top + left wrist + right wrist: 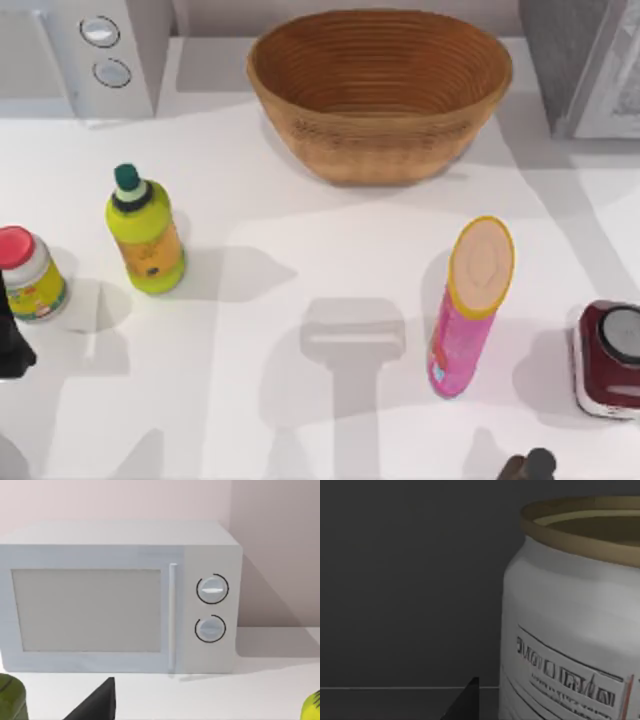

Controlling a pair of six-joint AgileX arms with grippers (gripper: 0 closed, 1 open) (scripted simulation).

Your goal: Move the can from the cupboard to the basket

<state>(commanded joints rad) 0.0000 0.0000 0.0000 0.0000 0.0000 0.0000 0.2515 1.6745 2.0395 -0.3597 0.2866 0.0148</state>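
The can [570,625] stands upright, silver-white with dark and red print and a dull gold rim, close before my right wrist camera against a dark grey wall. In the top view the grey cupboard [575,60] with its pale framed door stands at the back right. The woven orange-brown basket [380,90] sits at the back middle, with nothing in it. The dark cap of a brown bottle [530,465] shows at the front edge. My left gripper [12,345] hangs at the left edge, beside a red-capped jar.
A white microwave [90,50] with two knobs stands at the back left. On the table are a green bottle [145,230], a red-capped jar [28,272], a tall pink tube [468,310] and a squat dark-red container [608,360] at the right edge.
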